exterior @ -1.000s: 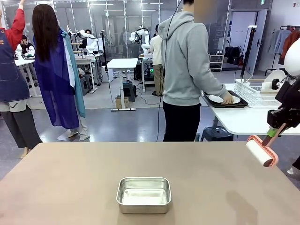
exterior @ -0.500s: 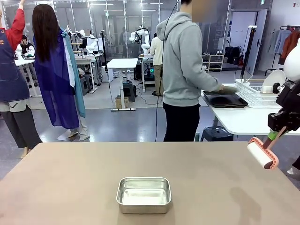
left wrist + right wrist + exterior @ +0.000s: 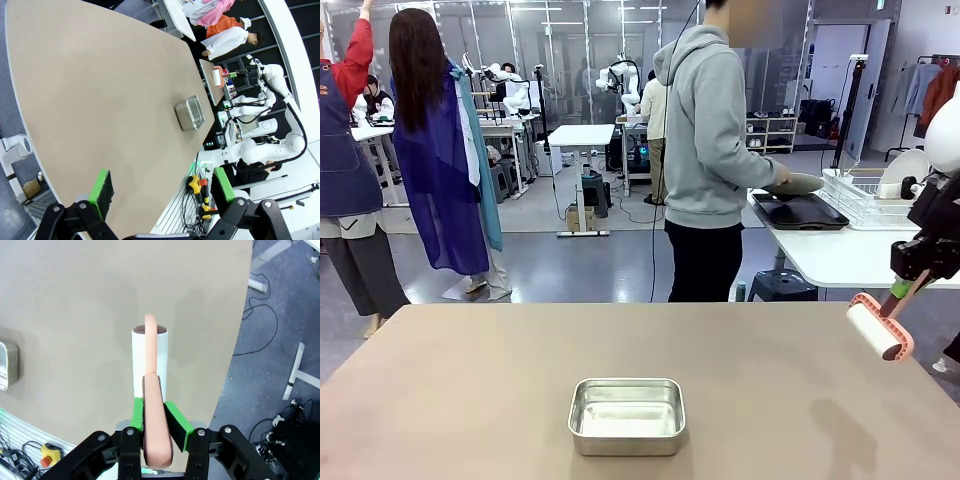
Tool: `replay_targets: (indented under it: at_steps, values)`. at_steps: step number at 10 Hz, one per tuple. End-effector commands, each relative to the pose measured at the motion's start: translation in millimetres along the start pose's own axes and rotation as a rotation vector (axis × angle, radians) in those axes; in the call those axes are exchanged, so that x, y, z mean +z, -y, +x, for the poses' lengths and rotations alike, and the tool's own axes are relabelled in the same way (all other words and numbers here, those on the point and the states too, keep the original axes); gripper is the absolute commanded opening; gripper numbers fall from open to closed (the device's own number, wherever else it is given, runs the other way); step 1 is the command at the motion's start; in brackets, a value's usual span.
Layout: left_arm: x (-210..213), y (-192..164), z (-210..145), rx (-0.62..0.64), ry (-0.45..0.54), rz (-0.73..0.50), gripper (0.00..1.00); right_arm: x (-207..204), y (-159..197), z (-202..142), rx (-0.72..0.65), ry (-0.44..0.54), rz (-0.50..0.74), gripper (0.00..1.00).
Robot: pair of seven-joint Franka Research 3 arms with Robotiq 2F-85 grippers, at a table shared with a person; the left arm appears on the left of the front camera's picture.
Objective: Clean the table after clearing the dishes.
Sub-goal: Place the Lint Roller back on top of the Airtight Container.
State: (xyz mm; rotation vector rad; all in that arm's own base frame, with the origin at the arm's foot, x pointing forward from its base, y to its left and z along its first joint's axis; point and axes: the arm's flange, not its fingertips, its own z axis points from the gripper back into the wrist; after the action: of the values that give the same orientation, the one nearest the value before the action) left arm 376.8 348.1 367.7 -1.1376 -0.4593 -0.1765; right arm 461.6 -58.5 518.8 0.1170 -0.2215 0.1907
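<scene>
Since a second ago, the person has lifted the plate off the dark tray; the lint roller is nearly unmoved.

Landmark: steel pan, near edge of the beige table, centre.

Left gripper: jaws spread wide, green pads holding nothing, above the table's edge, well apart from the pan.

Right gripper: clamped on the pink handle of a lint roller; the white roll hangs above the table's right edge, well right of the pan.

Beyond the pan, past the table's far edge: the person in a grey hoodie holds the plate above the tray on a white side table, beside a wire dish rack.
</scene>
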Motion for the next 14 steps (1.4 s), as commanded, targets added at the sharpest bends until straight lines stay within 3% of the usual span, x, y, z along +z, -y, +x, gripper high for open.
replay_targets:
  at_steps: [1,2,3,4,7,11,13,14]
  values:
    - [1.5,3.8,-4.0,0.001,-0.010,0.005,1.00,1.4,-1.5,-0.6,0.001,0.024,0.010,0.23]
    - [1.5,3.8,-4.0,0.001,-0.010,0.005,1.00,0.0,0.0,0.0,0.000,0.000,0.000,0.23]
    - [1.5,3.8,-4.0,0.001,-0.010,0.005,1.00,20.4,-44.7,11.0,0.180,0.015,0.045,0.23]
    - [1.5,3.8,-4.0,0.001,-0.010,0.005,1.00,43.1,-115.3,22.3,0.404,0.050,0.147,0.23]
    - [1.5,3.8,-4.0,0.001,-0.010,0.005,1.00,52.0,-265.6,22.4,0.927,0.002,0.165,0.23]
    - [1.5,3.8,-4.0,0.001,-0.010,0.005,1.00,21.1,-430.8,1.2,1.329,-0.172,0.192,0.23]
    - [1.5,3.8,-4.0,0.001,-0.010,0.005,1.00,-8.1,-464.7,-11.9,1.411,-0.212,0.180,0.23]
    - [1.5,3.8,-4.0,0.001,-0.010,0.005,1.00,-13.1,-467.0,-9.7,1.387,-0.113,0.128,0.23]
